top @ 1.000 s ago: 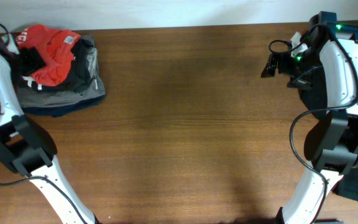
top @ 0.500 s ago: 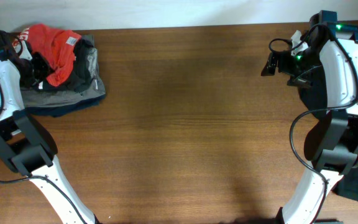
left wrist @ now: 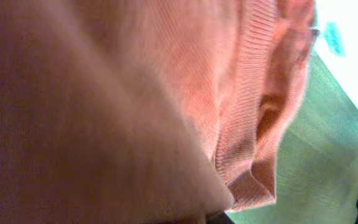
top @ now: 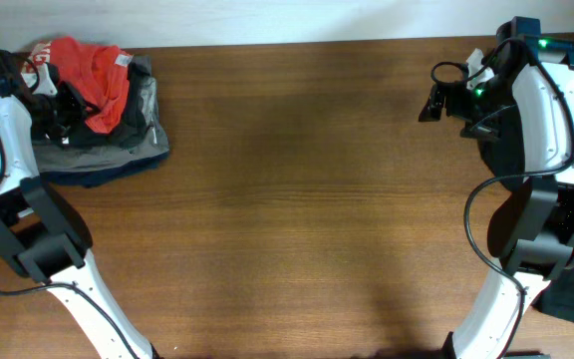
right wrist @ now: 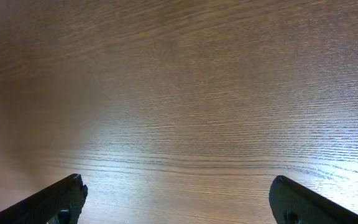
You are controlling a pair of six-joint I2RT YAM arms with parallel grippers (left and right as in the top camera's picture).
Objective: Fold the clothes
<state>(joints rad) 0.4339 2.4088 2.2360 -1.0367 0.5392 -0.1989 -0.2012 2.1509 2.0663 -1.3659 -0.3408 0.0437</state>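
Overhead: wood table point(top: 297, 199), white wall point(top: 267, 20); left jaws clamped on T-shirt point(top: 96, 68), right jaws spread.

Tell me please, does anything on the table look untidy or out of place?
Yes. The red shirt lies crumpled on top of the folded pile at the far left corner of the table; the dark garment under it is rumpled too, and the grey layers beneath lie fairly flat. Nothing else stands out.

Wood-grain table point(right wrist: 179, 93) above dark jaws, wide apart at the lower corners
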